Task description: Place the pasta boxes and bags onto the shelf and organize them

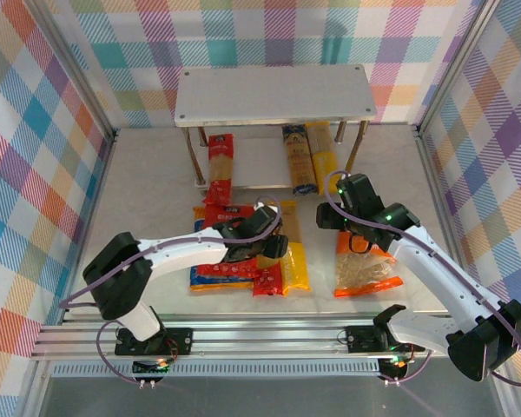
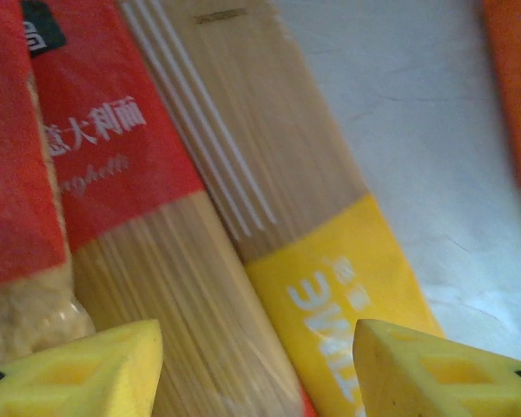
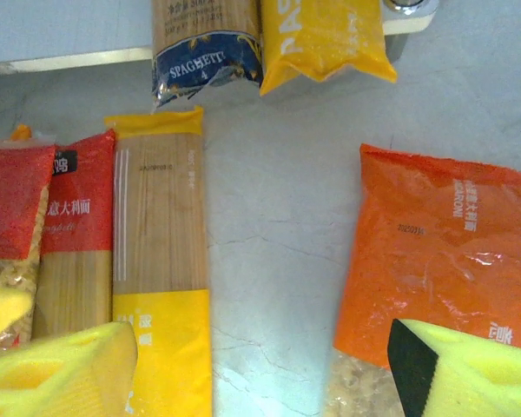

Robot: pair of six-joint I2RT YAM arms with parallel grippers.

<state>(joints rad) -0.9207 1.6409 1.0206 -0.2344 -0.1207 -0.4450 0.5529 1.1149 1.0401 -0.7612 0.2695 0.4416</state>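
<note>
In front of the shelf (image 1: 273, 94), a blue-and-orange bag (image 1: 215, 276) lies front to back beneath the left arm, which reaches low and nearly flat from its base. Its left fingers (image 2: 78, 373), blunt yellow wedges with hollow cells, stand wide apart and empty above a slim yellow-ended pack (image 2: 330, 261) and a red spaghetti pack (image 2: 130, 200) lying side against side, glossy film with straight strands showing through. A red bag (image 2: 17, 156) of small pasta touches the latter's other side. The right arm bends in from the shelf's right, its right fingers (image 3: 61, 373) likewise spread and holding nothing, one over the crinkled orange bag (image 3: 451, 252). Between that bag and the yellow-ended pack a bare strip of pale, hairline-cracked tabletop (image 3: 278, 243) runs to the shelf's front. On the shelf's lower board a dark blue pack (image 3: 204, 52) and a yellow pack (image 3: 326, 39) touch, ends overhanging the front edge. A second red pack (image 1: 219, 161) lies apart toward the left legs, open board between.
</note>
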